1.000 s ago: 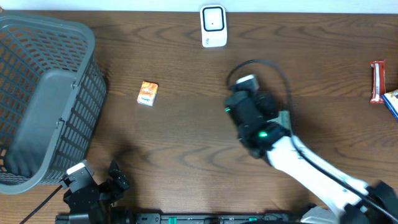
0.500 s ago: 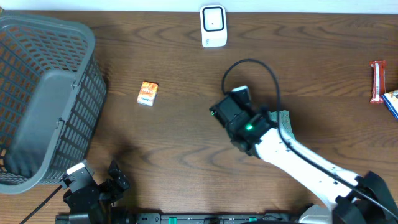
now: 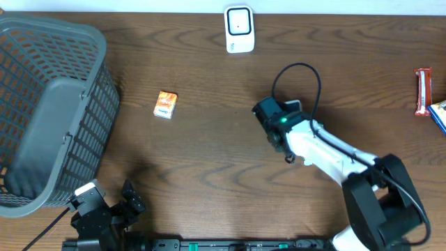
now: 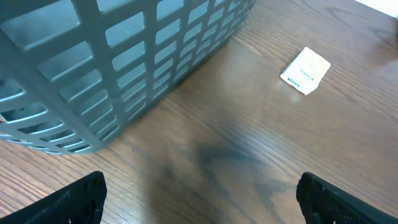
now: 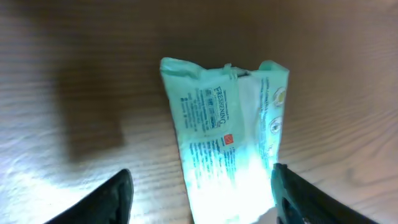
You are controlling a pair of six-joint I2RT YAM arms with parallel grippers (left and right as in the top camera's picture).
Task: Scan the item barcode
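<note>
Fingers (image 5: 115,200) of my right gripper (image 5: 202,177): spread apart, one dark tip on each side of the pale green packet (image 5: 219,124). One tip stands clear of the packet. The other sits right at its edge, and I cannot tell whether it touches. Nothing is clamped.
Right wrist: turned down at the table (image 5: 68,68) and low over it, so the packet fills the middle of my wrist view.
Right arm (image 3: 327,150): white, reaching in over the wood from my base corner. Its black end sits on the near side of the white scanner (image 3: 239,29), a little to the scanner's right and well apart from it. A black cable (image 3: 301,68) loops over that end.
Packet, place: flat on the wood between my right fingertips, so it too lies nearer me than the scanner and slightly to its right.
Packet, look: a soft, crinkled pouch in mint green and white with a crimped top edge. It carries blocks of small dark print and one small red mark. The end nearest my fingers is washed out by glare, and the print is too small to read.
Fingers (image 4: 68,200) of my left gripper (image 4: 200,183): wide apart, with only bare wood between them.
Left arm (image 3: 97,213): drawn back low at the near edge, far to the scanner's left.
Grey basket (image 3: 49,111): far left of the scanner, tilted.
Small orange box (image 3: 165,104): lying flat, left of the scanner and nearer me, well apart from the basket.
</note>
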